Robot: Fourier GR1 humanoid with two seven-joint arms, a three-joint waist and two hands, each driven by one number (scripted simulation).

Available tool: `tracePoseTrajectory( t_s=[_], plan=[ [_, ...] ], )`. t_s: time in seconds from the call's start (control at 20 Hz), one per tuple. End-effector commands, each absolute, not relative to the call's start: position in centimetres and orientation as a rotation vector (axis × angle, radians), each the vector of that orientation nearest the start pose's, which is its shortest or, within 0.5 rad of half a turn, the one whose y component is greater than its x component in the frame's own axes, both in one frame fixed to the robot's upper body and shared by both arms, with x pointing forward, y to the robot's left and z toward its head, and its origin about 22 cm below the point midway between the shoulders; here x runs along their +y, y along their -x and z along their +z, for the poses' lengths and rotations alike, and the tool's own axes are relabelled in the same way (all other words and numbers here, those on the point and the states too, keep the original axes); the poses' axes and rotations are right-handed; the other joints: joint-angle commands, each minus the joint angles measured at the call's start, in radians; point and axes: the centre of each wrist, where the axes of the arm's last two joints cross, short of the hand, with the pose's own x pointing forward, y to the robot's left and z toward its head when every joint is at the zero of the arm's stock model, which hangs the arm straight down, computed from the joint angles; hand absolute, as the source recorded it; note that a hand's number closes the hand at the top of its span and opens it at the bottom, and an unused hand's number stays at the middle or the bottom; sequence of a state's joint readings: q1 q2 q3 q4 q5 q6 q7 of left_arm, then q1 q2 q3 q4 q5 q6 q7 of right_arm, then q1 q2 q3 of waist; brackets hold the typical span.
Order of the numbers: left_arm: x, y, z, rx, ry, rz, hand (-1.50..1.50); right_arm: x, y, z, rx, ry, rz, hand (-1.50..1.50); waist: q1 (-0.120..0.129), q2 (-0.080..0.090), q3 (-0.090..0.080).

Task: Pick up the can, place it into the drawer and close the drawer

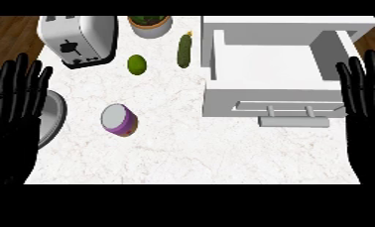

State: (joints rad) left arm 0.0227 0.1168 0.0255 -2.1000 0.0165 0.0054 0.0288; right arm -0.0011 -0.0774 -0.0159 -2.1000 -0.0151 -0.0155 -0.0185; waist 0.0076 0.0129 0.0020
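Note:
A purple can (119, 119) with a grey lid stands on the white marble counter (190, 151), left of centre. The white drawer (267, 67) is pulled open at the upper right, its inside bare, with a grey handle (291, 110) on its front. My left hand (18, 107) rests open at the left edge, fingers up, well left of the can. At the right edge, beside the drawer's front corner, my right hand (360, 97) rests open with fingers up. Neither hand touches anything.
A silver toaster (79, 40) stands at the back left. A potted plant (150, 24), a green cucumber (184, 51) and a lime (137, 64) lie behind the can. A grey round rim (53, 119) shows by my left hand.

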Motion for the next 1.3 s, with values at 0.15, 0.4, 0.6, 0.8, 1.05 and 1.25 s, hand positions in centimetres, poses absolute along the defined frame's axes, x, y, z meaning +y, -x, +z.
tracePoseTrajectory(
  t_s=[0.15,0.4,0.6,0.8,1.05,1.25],
  plan=[
    [22.4,-22.2,12.0,-2.087,-0.144,-0.041,-1.50,-25.1,-21.1,12.8,-2.090,-0.006,0.100,-1.50,-0.011,-0.013,-0.002],
    [23.5,-19.5,8.9,-1.707,-0.278,0.082,-1.50,-26.3,-20.1,9.6,-1.772,0.212,-0.101,-1.50,-0.011,-0.014,-0.001],
    [21.3,-16.9,10.6,-1.672,-0.302,0.095,-1.50,-27.4,-17.8,9.5,-1.786,0.215,-0.090,-1.50,-0.010,-0.016,-0.001],
    [21.9,-16.4,12.5,-1.667,-0.272,0.087,-1.50,-29.1,-16.3,9.3,-1.774,0.209,-0.101,-1.50,-0.010,-0.015,-0.002],
    [21.7,-15.2,13.0,-1.672,-0.289,0.077,-1.50,-31.7,-15.0,9.9,-1.783,0.217,-0.111,-1.50,-0.010,-0.015,-0.002],
    [21.9,-13.3,15.2,-1.673,-0.279,0.117,-1.50,-32.7,-16.3,8.4,-1.776,0.210,-0.108,-1.50,-0.006,-0.014,-0.002]
  ],
)
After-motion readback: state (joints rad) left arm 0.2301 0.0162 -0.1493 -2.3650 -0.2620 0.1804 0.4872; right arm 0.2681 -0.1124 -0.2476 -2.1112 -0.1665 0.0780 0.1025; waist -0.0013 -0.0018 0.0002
